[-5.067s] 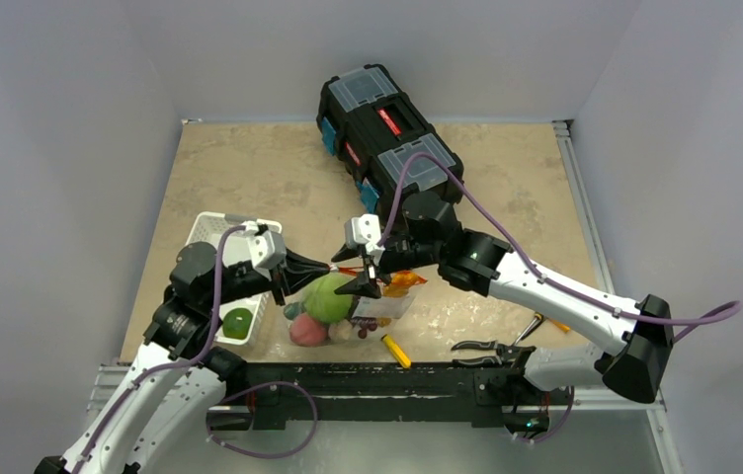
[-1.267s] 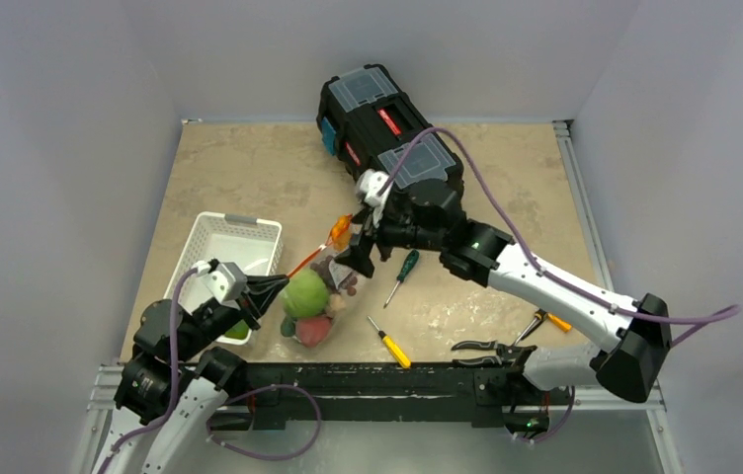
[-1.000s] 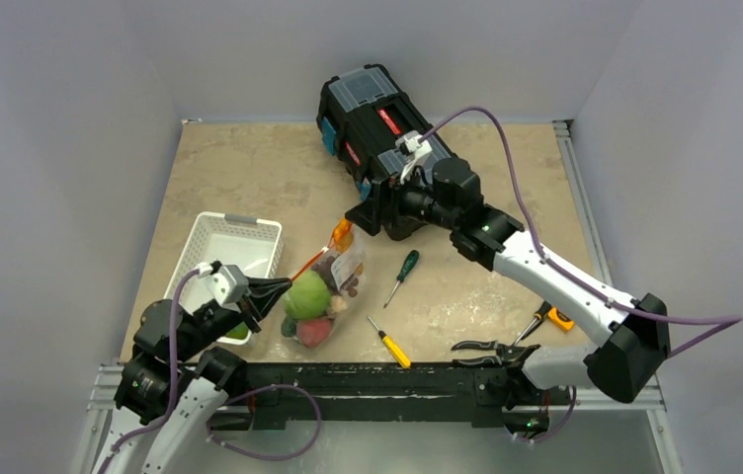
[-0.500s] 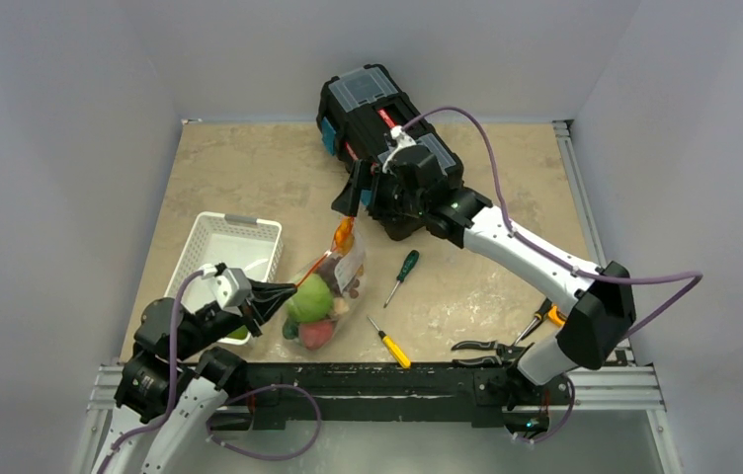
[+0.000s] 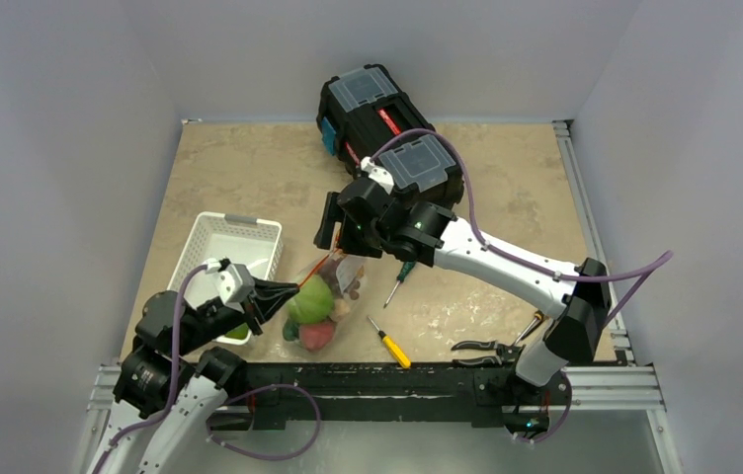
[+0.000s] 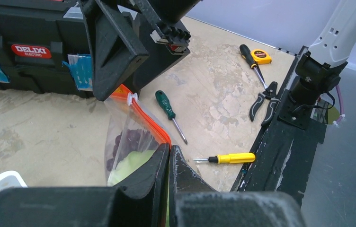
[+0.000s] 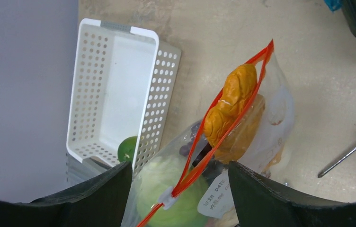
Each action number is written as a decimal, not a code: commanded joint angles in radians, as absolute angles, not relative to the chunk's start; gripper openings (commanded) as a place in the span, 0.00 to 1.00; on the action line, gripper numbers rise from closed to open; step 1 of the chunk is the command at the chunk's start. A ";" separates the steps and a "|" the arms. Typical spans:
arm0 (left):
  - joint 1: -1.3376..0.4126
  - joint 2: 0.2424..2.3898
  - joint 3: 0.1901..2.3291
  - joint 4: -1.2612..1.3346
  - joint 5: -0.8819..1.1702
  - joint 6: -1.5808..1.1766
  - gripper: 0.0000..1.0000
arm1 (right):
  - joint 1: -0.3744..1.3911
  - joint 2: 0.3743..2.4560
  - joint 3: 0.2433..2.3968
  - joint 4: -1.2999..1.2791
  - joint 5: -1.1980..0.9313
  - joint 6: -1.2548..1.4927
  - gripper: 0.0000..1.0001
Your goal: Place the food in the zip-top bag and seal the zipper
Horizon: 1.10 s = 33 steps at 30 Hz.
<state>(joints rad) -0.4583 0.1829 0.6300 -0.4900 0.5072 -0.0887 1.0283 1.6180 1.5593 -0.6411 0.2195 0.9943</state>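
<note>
- Left gripper [image 6: 169,150]: jaws pressed together on one end of the zipper [image 7: 223,120]
- Right gripper [image 7: 180,168]: jaws wide apart, holding nothing, directly above the zip-top bag [image 5: 333,296]
- Bag lies on the table just beside the white basket [image 7: 119,85], holding cabbage [image 7: 164,191], grapes [image 6: 129,139], a lumpy orange-yellow item
- Green round fruit [image 7: 128,148] lies in the basket

Table [image 5: 249,168]: beige mottled top, with metal rails along its right and near edges.
Far centre: black toolbox [image 5: 387,109], set diagonally.
Left: white slotted basket [image 5: 219,242].
Near centre: clear zip-top bag [image 5: 333,296], its base on the table, just right of the basket.
Right of bag: green-handled screwdriver [image 6: 171,116]; nearer, yellow-handled screwdriver [image 5: 388,342].
Near right: pliers [image 5: 486,347]; yellow tape measure [image 6: 260,56].
</note>
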 commanded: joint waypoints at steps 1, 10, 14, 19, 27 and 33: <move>-0.456 0.181 0.683 -0.446 0.536 -0.080 0.00 | 1.055 1.599 1.547 -0.668 0.315 1.065 0.72; -0.455 0.191 0.681 -0.443 0.556 -0.083 0.00 | 1.104 1.616 1.580 -0.665 0.337 1.081 0.64; -0.456 0.206 0.685 -0.439 0.566 -0.078 0.00 | 1.122 1.624 1.576 -0.668 0.342 1.094 0.61; -0.456 0.222 0.697 -0.442 0.586 -0.076 0.00 | 1.133 1.632 1.569 -0.669 0.373 1.097 0.47; -0.456 0.298 0.785 -0.613 0.554 -0.053 0.08 | 1.134 1.604 1.543 -0.622 0.402 1.090 0.00; -0.456 0.428 1.003 -0.832 0.376 -0.029 0.64 | 1.134 1.599 1.550 -0.596 0.418 1.085 0.00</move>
